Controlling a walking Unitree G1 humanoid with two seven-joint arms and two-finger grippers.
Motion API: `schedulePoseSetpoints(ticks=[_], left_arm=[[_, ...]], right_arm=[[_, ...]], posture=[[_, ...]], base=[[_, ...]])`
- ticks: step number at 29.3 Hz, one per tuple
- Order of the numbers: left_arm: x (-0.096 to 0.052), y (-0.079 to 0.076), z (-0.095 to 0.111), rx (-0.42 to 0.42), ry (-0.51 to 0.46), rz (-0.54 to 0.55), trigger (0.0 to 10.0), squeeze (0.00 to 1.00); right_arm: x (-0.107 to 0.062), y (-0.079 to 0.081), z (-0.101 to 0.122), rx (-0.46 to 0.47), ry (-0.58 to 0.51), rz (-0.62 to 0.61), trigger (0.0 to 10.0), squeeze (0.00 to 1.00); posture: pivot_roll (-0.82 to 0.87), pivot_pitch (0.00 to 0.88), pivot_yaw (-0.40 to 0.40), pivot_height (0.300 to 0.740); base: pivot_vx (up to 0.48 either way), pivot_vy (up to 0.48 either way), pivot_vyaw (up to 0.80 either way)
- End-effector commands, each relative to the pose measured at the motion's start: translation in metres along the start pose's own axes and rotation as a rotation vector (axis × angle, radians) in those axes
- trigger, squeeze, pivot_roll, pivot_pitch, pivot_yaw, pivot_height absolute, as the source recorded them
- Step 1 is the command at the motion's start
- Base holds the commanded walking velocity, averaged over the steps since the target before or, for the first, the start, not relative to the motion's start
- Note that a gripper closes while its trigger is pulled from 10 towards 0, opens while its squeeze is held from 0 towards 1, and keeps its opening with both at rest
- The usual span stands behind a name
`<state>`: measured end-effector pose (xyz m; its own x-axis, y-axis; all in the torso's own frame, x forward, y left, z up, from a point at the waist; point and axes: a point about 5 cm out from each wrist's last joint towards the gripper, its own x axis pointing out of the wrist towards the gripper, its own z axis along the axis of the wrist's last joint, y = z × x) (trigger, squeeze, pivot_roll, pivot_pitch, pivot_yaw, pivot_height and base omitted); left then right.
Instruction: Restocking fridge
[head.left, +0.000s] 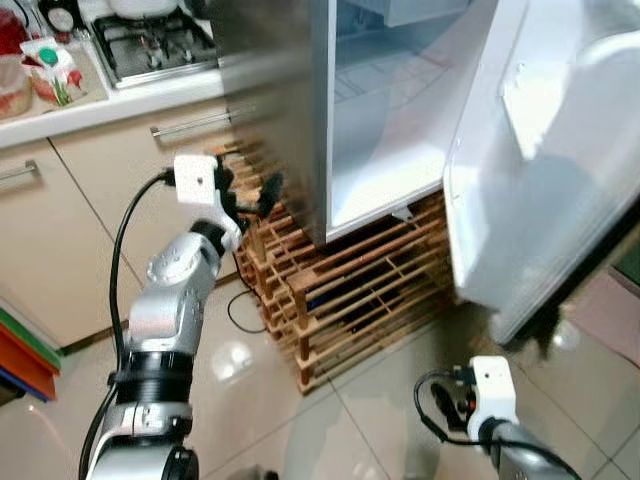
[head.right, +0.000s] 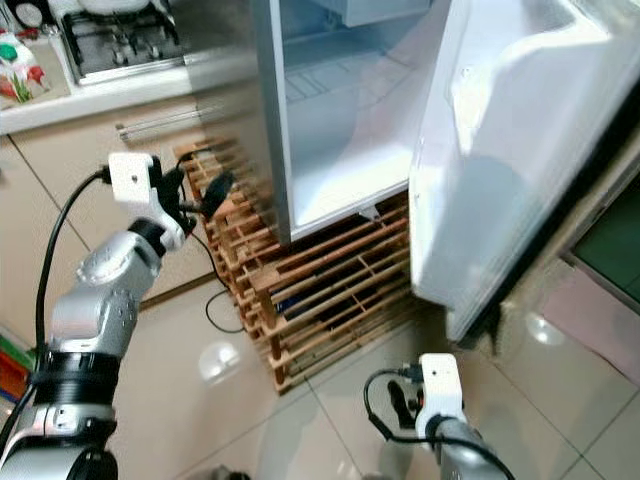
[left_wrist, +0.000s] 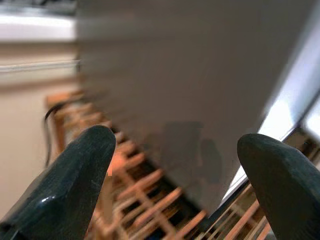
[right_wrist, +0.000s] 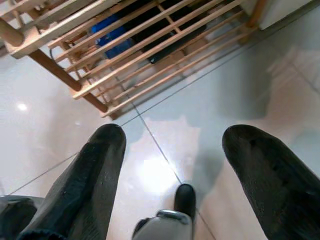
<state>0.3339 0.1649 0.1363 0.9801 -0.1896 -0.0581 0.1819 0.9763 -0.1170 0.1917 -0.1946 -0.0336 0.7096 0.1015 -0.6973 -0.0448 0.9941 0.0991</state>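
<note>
The fridge (head.left: 390, 120) stands open, its shelves bare and white, with its door (head.left: 540, 180) swung out to the right. It rests on a wooden slatted rack (head.left: 350, 290). My left gripper (head.left: 255, 200) is raised beside the fridge's grey outer side wall (left_wrist: 190, 75), open and holding nothing. My right gripper (right_wrist: 175, 145) hangs low over the tiled floor (right_wrist: 210, 100) in front of the rack, open and empty.
A counter with a gas hob (head.left: 160, 45) and a carton (head.left: 55, 70) runs along the back left, above beige cabinets (head.left: 60, 230). A black cable (head.left: 240, 310) lies by the rack. Something blue (right_wrist: 112, 32) sits under the slats.
</note>
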Motion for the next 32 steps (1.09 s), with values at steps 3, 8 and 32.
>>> schedulePoseSetpoints(ticks=[3,8,32], left_arm=[[-0.003,0.001,-0.012,0.068,0.018,0.055,10.0,0.00],[-0.012,0.015,-0.025,0.237,0.021,0.213,10.0,0.00],[-0.008,-0.007,-0.022,0.200,-0.078,0.250,10.0,0.00]], right_arm=[[0.005,0.001,0.012,-0.045,-0.054,-0.008,10.0,0.00],[0.001,0.008,0.070,-0.193,-0.350,-0.071,10.0,0.00],[-0.020,0.024,0.171,-0.158,-0.794,-0.111,10.0,0.00]], posture=[[-0.10,0.000,0.032,0.740],[-0.09,0.000,0.029,0.740],[-0.07,0.000,0.018,0.740]], base=[[0.000,0.000,0.00],[0.000,0.000,0.00],[0.000,0.000,0.21]])
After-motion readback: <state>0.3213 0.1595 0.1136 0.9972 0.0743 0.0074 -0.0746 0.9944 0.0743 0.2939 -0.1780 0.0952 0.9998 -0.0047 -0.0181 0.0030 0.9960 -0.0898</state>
